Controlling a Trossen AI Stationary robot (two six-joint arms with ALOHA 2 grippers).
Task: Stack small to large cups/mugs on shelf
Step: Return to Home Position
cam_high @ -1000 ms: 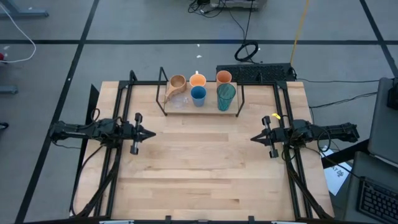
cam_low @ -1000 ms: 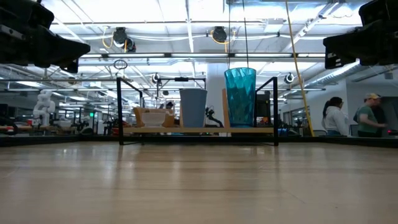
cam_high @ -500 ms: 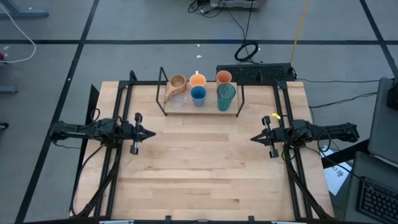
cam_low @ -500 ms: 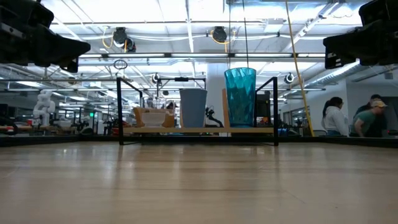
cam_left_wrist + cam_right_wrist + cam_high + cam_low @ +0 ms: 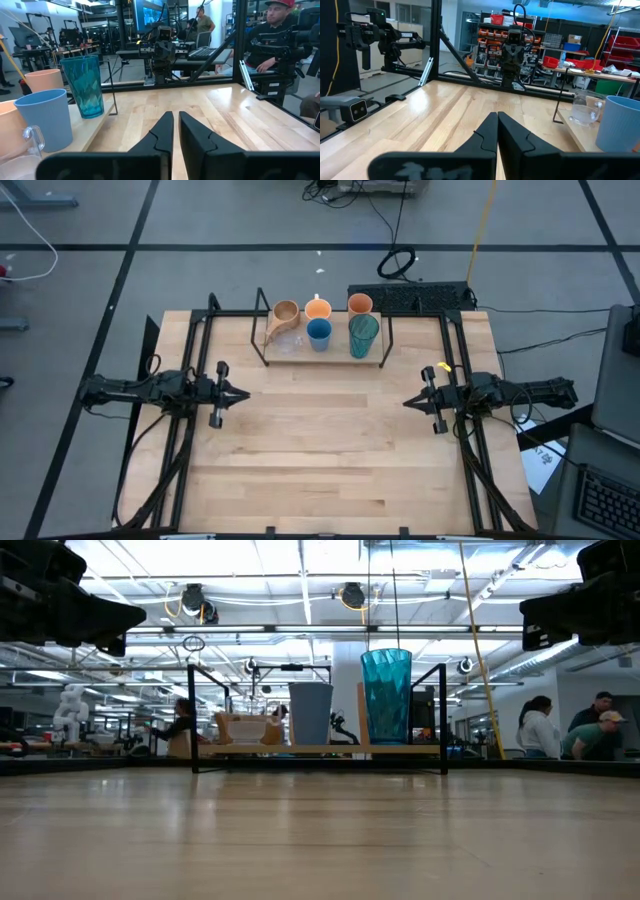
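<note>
Up on the shelf [image 5: 335,356], top middle of the frame, stand the cups [image 5: 319,332].
Left hand [image 5: 240,394] and right hand [image 5: 410,402] hang clenched and empty over the table [image 5: 320,470], middle left and middle right.

Here's the left arm [image 5: 150,390], matte black from end to end, a slim chain of boxy segments with a thin black cable [image 5: 152,366] looping off its side. The right arm [image 5: 510,392] is the same build with the same dark finish. Each one carries a short crossbar up front, like a T, and from it the left end effector [image 5: 243,394] and right end effector [image 5: 408,402] taper to a point. Up close, the fingers [image 5: 162,131] are flat black wedges with a stepped notch along the inner edge, smooth, no markings visible. From surface height, both arms read as chunky black blocks.
</note>
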